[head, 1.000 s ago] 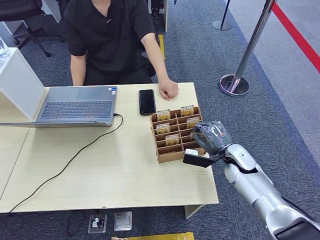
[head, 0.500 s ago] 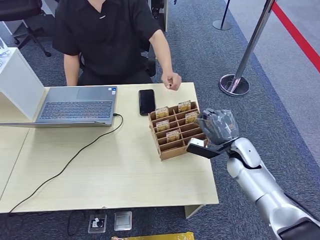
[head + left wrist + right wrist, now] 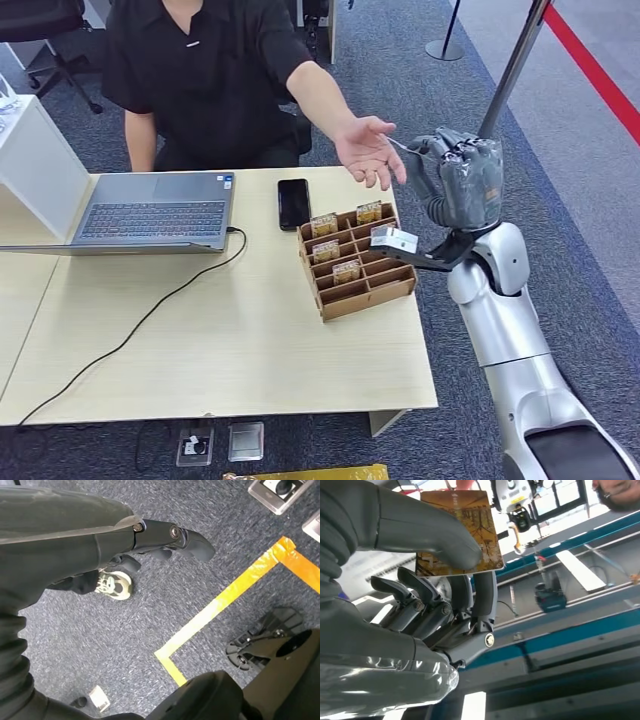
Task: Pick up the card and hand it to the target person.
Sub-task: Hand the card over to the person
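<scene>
My right hand (image 3: 459,180) is raised beside the table's far right corner and pinches a yellow-brown card (image 3: 460,530) between its thumb and a finger. In the head view the card (image 3: 401,147) shows edge-on as a thin strip reaching toward the person's open palm (image 3: 367,148), which is held out palm up just left of it. The wooden card rack (image 3: 356,262) on the table below holds several more yellow cards. My left hand (image 3: 124,550) hangs above the carpet with nothing in it, its fingers loosely extended.
A person in a black shirt (image 3: 204,75) sits behind the table. A black phone (image 3: 293,203) lies beside the rack, and an open laptop (image 3: 155,210) with a black cable (image 3: 143,320) stands at the left. A stanchion (image 3: 509,75) stands behind my right hand.
My right hand has risen from the rack's right side with the card and moved toward the person. The person lifted a fist off the table and opened it palm up. The rack shifted slightly.
</scene>
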Action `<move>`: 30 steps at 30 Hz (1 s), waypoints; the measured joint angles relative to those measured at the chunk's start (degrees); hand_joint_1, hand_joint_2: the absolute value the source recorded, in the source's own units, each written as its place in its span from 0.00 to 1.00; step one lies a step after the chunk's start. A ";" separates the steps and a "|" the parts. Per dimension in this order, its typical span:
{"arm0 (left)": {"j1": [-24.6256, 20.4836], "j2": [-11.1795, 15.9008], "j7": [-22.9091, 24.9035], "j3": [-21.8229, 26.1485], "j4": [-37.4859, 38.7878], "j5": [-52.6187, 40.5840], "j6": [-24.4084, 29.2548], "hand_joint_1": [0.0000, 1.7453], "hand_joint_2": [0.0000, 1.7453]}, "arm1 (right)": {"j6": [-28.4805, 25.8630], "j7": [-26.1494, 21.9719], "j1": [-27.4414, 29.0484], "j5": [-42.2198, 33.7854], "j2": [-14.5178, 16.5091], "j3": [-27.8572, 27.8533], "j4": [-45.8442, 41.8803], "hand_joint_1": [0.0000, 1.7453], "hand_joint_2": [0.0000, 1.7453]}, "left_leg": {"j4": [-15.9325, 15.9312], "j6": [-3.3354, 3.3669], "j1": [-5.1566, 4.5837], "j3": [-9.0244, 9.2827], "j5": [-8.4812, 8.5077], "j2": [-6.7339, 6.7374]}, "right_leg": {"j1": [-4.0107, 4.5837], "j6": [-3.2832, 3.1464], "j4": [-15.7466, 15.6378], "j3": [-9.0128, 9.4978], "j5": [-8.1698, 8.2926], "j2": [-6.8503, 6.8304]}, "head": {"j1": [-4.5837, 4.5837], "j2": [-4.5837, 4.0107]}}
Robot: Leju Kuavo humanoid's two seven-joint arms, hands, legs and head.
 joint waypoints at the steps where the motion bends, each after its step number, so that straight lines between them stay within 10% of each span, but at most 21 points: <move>1: -0.17 -0.05 0.32 -0.25 0.00 -0.40 -0.28 0.00 1.00 | 0.00 -2.48 -0.01 1.40 1.69 -1.63 0.45 1.00 1.00 | 0.00 0.00 0.00 0.00 0.00 0.00 | 0.00 0.00 0.00 0.00 0.00 0.00 | 0.03 0.01; 13: -1.71 -0.45 1.63 -2.97 0.00 -3.47 -0.95 0.00 1.00 | 0.00 -7.73 -3.34 14.66 15.01 -13.84 8.41 0.99 1.00 | 0.01 -0.01 0.00 0.00 0.01 0.03 | 0.00 -0.01 0.07 -0.02 0.01 0.02 | 0.00 0.00; 14: -1.78 -0.48 1.79 -3.26 0.00 -3.70 -1.05 0.00 1.00 | 0.00 -7.74 -3.70 14.94 15.48 -14.29 8.90 0.74 1.00 | 0.01 -0.01 0.00 0.01 0.01 0.03 | 0.00 -0.02 0.07 -0.02 0.01 0.02 | 0.01 0.00; 17: -1.93 -0.56 2.12 -3.73 0.00 -3.87 -1.58 0.00 0.25 | 0.00 -8.04 -4.25 14.84 16.35 -15.22 9.96 0.00 0.25 | 0.01 -0.01 0.00 0.00 0.01 0.03 | 0.00 -0.03 0.06 -0.02 0.02 0.02 | 0.00 -0.01; 18: -1.97 -0.58 2.27 -3.75 0.00 -3.80 -1.87 0.00 0.00 | 0.00 -8.14 -4.42 14.54 16.49 -15.37 10.41 0.00 0.00 | 0.01 -0.01 0.00 -0.01 0.01 0.03 | 0.00 -0.03 0.06 -0.03 0.02 0.02 | 0.02 -0.01; 30: -1.47 -0.80 3.61 -3.74 0.18 -2.80 -3.17 0.00 0.00 | -0.03 -8.84 -2.49 7.34 16.90 -18.48 6.56 0.00 0.00 | 0.04 -0.01 0.00 -0.02 0.01 -0.01 | 0.00 -0.03 0.04 -0.09 0.02 0.01 | 0.05 0.00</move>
